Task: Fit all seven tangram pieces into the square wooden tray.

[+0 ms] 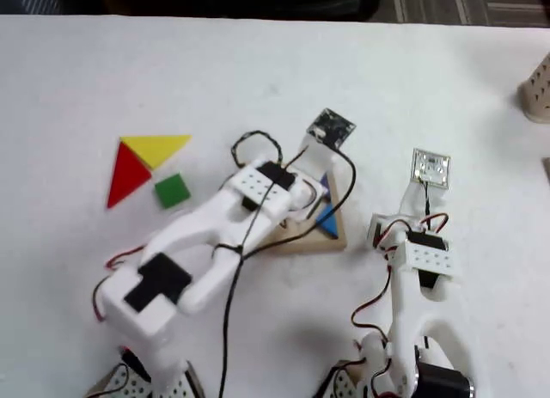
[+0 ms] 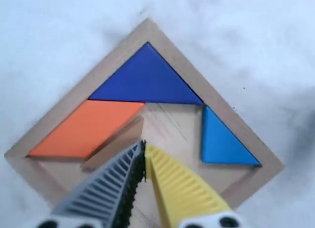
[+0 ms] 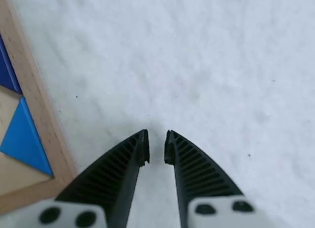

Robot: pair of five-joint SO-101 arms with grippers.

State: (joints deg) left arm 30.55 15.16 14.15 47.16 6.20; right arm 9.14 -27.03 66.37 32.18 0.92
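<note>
The square wooden tray [image 2: 96,76] lies under my left gripper [image 2: 143,148], which is shut with nothing in it and hangs over the tray's bare middle. Inside the tray are a dark blue large triangle [image 2: 145,78], an orange parallelogram [image 2: 88,127] and a light blue triangle [image 2: 221,142]. On the table to the left of the tray [image 1: 301,241] lie a yellow triangle [image 1: 157,147], a red triangle [image 1: 126,174] and a green square [image 1: 172,191]. My right gripper [image 3: 156,142] is slightly open over bare table beside the tray's corner [image 3: 34,105].
The left arm [image 1: 215,235] stretches across the tray and hides most of it from above. The right arm [image 1: 421,260] stands to the tray's right. A beige object [image 1: 537,93] sits at the table's right edge. White table spreads on all sides.
</note>
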